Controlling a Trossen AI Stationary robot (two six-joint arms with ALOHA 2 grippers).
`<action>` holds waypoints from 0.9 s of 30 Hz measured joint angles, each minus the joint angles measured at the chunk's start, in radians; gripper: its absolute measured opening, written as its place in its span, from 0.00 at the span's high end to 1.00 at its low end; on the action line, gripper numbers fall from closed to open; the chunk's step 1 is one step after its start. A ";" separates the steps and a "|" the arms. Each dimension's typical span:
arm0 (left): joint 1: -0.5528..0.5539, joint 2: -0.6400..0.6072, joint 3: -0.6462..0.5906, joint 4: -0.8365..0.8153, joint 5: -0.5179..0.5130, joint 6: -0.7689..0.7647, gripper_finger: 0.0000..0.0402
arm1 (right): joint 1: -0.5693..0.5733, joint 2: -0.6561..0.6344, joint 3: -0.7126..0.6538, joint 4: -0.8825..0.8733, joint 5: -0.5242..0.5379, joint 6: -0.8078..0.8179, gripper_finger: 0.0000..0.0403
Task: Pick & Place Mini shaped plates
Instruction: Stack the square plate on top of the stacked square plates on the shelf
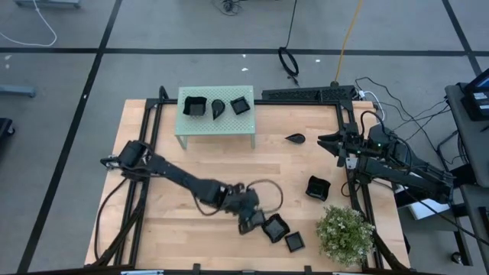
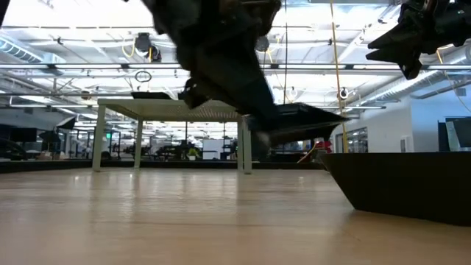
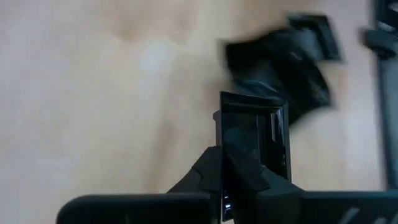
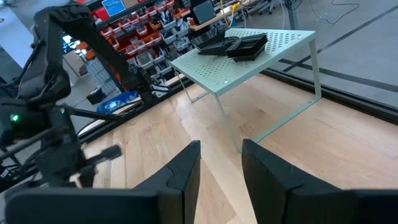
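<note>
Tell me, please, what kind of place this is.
Probably a robotics lab or workshop: a wooden table with two arms, shelves of red parts bins behind, and cables over a bare grey floor.

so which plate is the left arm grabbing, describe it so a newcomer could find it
Start at the potted plant on the wooden table's near right corner; two square black plates lie beside it. The left gripper is shut on a square plate beside those: the only one clamped by its rim.

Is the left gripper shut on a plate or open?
Shut on a plate: left gripper fingers pinch its rim in the wrist view.
</note>
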 joint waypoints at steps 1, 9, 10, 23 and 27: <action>0.017 -0.008 0.010 -0.033 -0.017 0.000 0.98 | 0.000 0.000 0.000 0.000 0.000 0.000 0.74; 0.154 -0.073 0.073 -0.050 -0.180 -0.095 0.96 | 0.000 0.000 0.000 0.000 0.000 0.000 0.74; 0.167 -0.084 0.078 -0.062 -0.200 -0.085 0.97 | 0.000 0.000 0.000 0.000 0.000 0.000 0.74; 0.352 -0.224 0.112 -0.061 -0.426 0.046 0.99 | 0.000 0.000 0.000 0.000 0.000 0.000 0.74; 0.437 -0.264 0.112 -0.087 -0.425 0.128 0.97 | 0.000 0.000 0.000 0.000 0.000 0.000 0.74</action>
